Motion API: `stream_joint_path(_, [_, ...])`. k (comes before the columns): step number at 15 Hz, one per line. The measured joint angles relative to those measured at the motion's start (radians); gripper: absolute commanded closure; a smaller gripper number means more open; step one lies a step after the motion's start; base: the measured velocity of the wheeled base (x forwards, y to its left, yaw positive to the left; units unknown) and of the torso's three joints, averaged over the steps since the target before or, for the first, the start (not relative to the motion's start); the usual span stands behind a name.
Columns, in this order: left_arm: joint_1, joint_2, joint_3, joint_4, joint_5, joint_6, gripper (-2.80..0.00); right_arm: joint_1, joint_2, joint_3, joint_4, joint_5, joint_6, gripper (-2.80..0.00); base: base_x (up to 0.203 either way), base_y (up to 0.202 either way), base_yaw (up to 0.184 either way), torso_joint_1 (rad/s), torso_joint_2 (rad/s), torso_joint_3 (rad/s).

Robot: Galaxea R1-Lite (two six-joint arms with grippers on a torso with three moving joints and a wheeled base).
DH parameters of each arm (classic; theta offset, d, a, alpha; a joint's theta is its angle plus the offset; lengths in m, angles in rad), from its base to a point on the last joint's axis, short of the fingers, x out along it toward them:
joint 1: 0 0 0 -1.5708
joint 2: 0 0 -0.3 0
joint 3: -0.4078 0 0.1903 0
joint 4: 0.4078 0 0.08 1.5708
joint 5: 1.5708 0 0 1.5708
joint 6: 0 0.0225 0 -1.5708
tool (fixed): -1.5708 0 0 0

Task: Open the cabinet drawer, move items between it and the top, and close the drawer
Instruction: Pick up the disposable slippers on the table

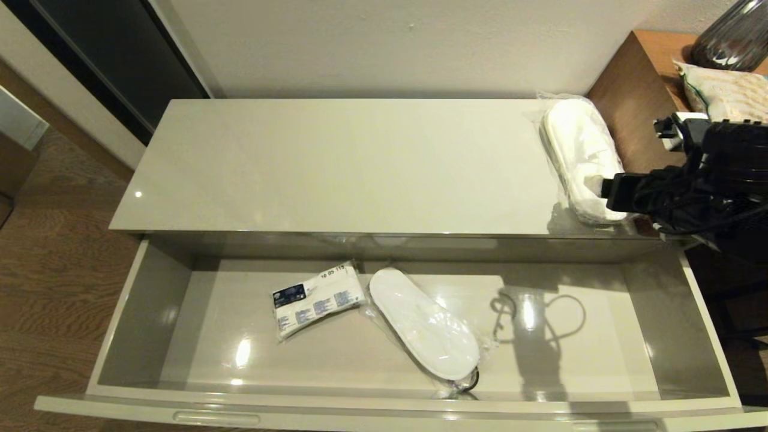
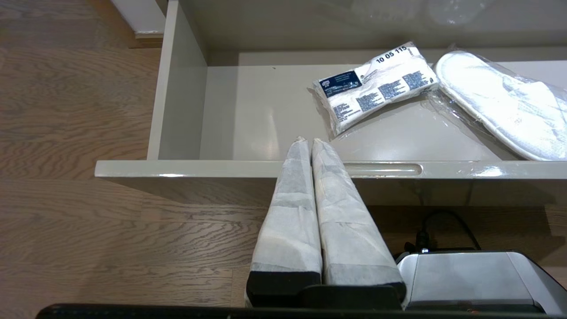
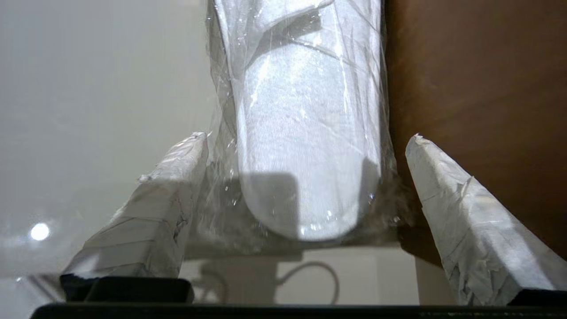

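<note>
Right pincer (image 3: 305, 137) spread wide, straddling the wrapped slipper (image 1: 581, 157) on the top (image 1: 336, 168), not gripping. Left pincer (image 2: 308, 141) pressed together before the open drawer (image 1: 384, 403).

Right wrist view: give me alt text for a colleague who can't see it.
The right pincer stands open, its wrapped fingers on either side of the near end of a plastic-wrapped white slipper. The slipper lies on the glossy cream cabinet top, beside the brown wooden desk.
</note>
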Motion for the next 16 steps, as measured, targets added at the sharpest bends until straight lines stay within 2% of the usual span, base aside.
stream_joint_path(4, [-0.001,0.0,0.0,0.0,0.0,0.0,0.0,-0.017,0.143,-0.066,-0.11,0.0,-0.003,-2.8,0.0,0.0,0.0,0.0,0.0,0.0])
stream_joint_path(7, [0.0,0.0,0.0,0.0,0.0,0.0,0.0,-0.044,0.227,-0.103,-0.206,-0.002,-0.042,-2.8,0.0,0.0,0.0,0.0,0.0,0.0])
stream_joint_path(10, [0.0,0.0,0.0,0.0,0.0,0.0,0.0,-0.051,0.278,-0.099,-0.227,-0.002,-0.049,-2.8,0.0,0.0,0.0,0.0,0.0,0.0])
stream_joint_path(11, [0.0,0.0,0.0,0.0,0.0,0.0,0.0,-0.051,0.285,-0.1,-0.229,-0.002,-0.049,0.0,0.0,0.0,0.0,0.0,0.0,0.0])
stream_joint_path(16, [-0.001,0.0,0.0,0.0,0.0,0.0,0.0,-0.051,0.296,-0.103,-0.202,-0.03,-0.048,0.0,0.0,0.0,0.0,0.0,0.0,0.0])
